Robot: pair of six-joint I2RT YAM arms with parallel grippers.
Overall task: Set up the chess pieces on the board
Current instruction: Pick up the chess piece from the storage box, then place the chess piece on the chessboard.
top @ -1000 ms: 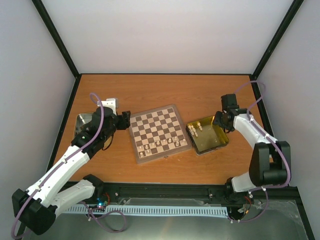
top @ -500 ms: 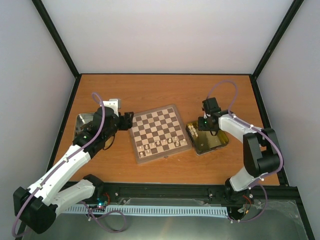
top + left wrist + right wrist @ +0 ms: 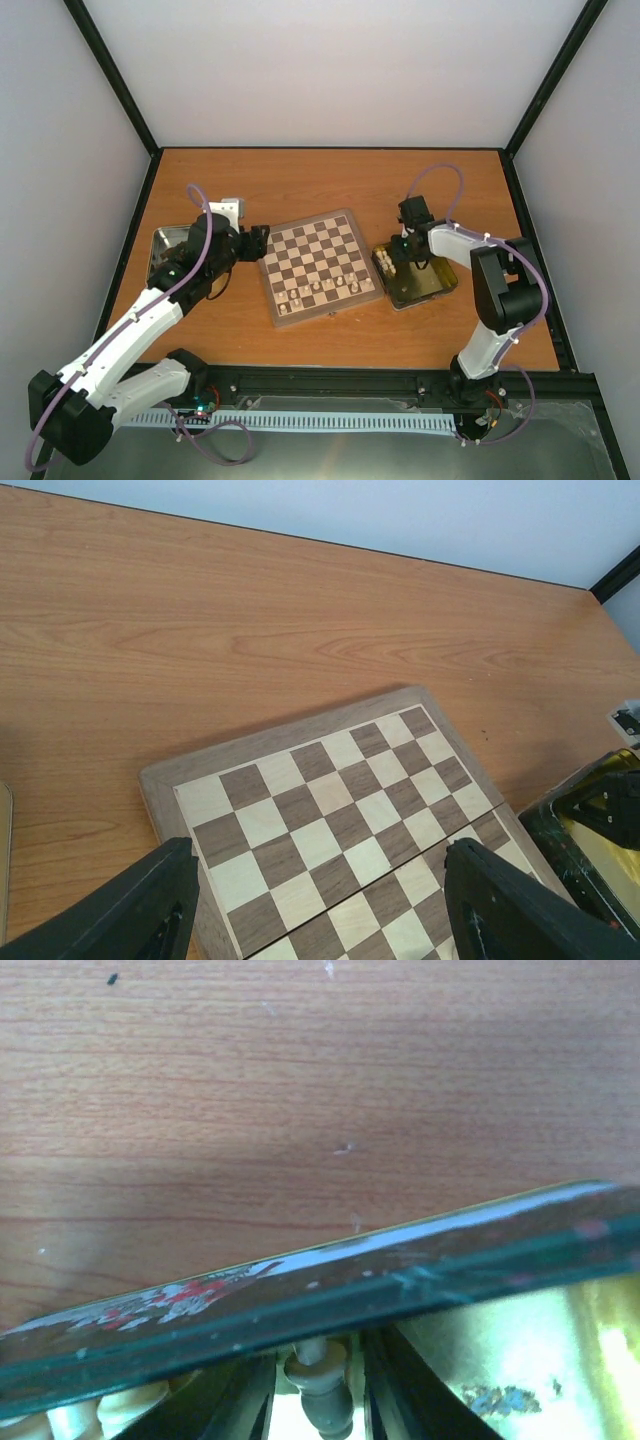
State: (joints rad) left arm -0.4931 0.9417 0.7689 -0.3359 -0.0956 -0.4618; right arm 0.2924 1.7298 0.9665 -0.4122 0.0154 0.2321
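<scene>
Top: board (image 3: pixel 318 262) on bench (image 3: pixel 300 180), few chess pieces (image 3: pixel 318 290) on near rank; right gripper (image 3: pixel 397 258) in tin (image 3: pixel 430 285).
Left wrist: left gripper (image 3: pixel 320 855) apart, empty.
Right wrist: fingers (image 3: pixel 240 1410) straddle cream piece (image 3: pixel 318 1385), unclamped. I judge it light, slick; pinch stem.

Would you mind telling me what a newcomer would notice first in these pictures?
The checkered board in the middle draws the eye, with a few cream chess pieces only along its near rows. To its right, the right gripper is down in the gold tin, its fingers straddling a cream piece; whether it is gripped is unclear. The left gripper hovers open at the board's left edge.
</scene>
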